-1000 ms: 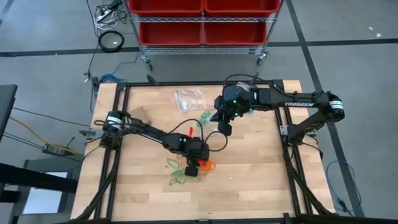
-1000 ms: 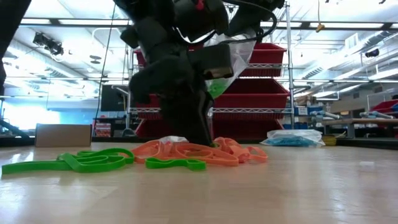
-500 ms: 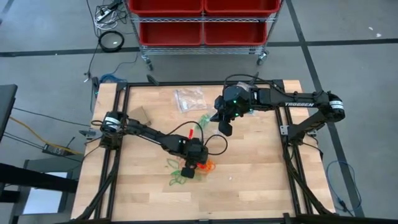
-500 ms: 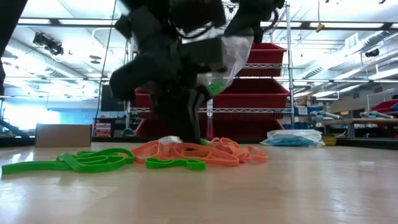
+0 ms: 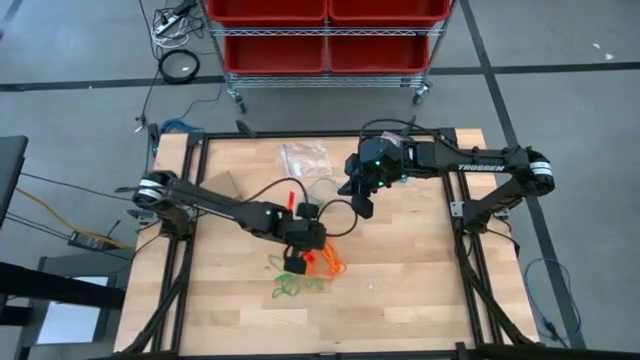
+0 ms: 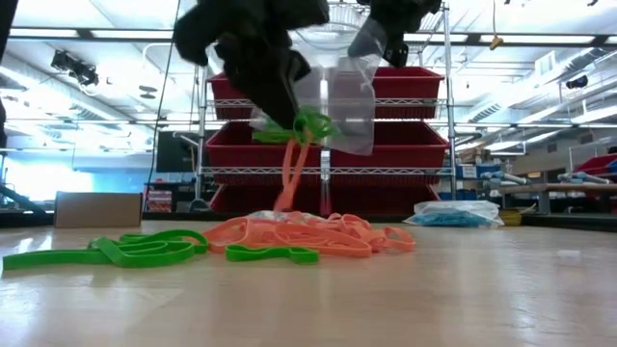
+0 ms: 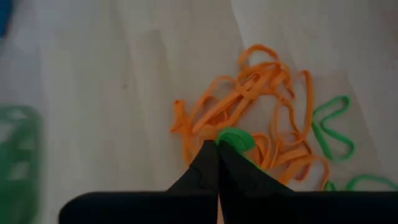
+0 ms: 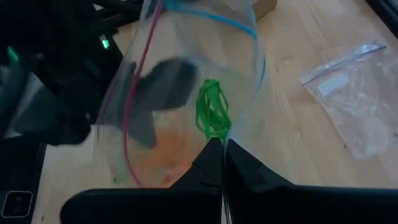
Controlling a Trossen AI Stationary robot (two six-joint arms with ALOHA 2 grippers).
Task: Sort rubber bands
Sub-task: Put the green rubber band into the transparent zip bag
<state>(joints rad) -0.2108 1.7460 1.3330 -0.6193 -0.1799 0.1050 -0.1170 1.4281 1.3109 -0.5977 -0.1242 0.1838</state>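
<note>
- Rubber bands in orange and green lie in a tangle on the wooden table, directly below our left gripper, with more green loops off to one side of the pile.
- We see the left gripper pinched shut on a green band together with an orange strand that hangs from the fingertips down to the pile.
- A second ago this gripper stood down in the pile with its fingers apart; now it is raised clear of the table with the bands drawn up after it.
- Our right gripper is clamped on the edge of a clear plastic bag, held up just beyond the left gripper; green bands sit inside it. It has stayed in the same place.
- Another clear bag lies flat on the table past the right gripper.
</note>
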